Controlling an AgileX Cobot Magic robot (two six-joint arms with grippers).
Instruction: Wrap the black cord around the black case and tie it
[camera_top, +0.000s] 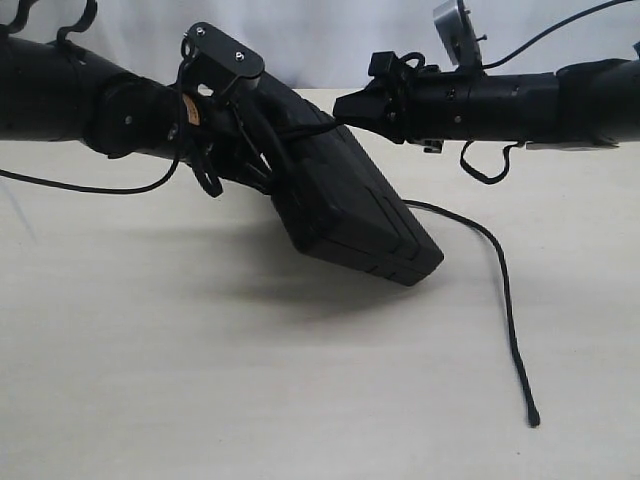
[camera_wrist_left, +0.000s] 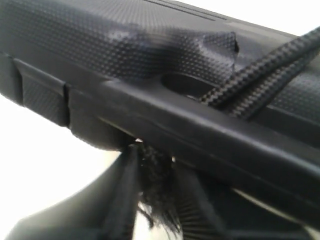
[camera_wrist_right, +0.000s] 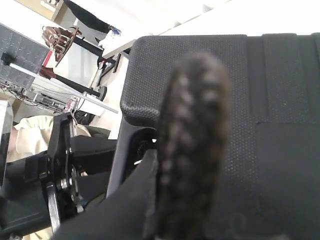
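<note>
Exterior view | black case (camera_top: 355, 215) aloft, tilted over desk (camera_top: 150, 350), top end at left pincer (camera_top: 258, 155); jaw spread: can't tell | right pincer (camera_top: 345, 110) pinching black cord (camera_top: 508, 300), tail slack on desk | adv: hold cord taut, steady case, cinch knot slowly w/o slip.

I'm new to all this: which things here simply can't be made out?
1. Whether the left pincer grips anything: left wrist view blurs it; in the exterior view it merges with the black case.
2. Whether the black cord is knotted: exterior view, black on black, too small.
3. Tips of the right pincer: right wrist view, the blurred cord against the lens covers them.
</note>
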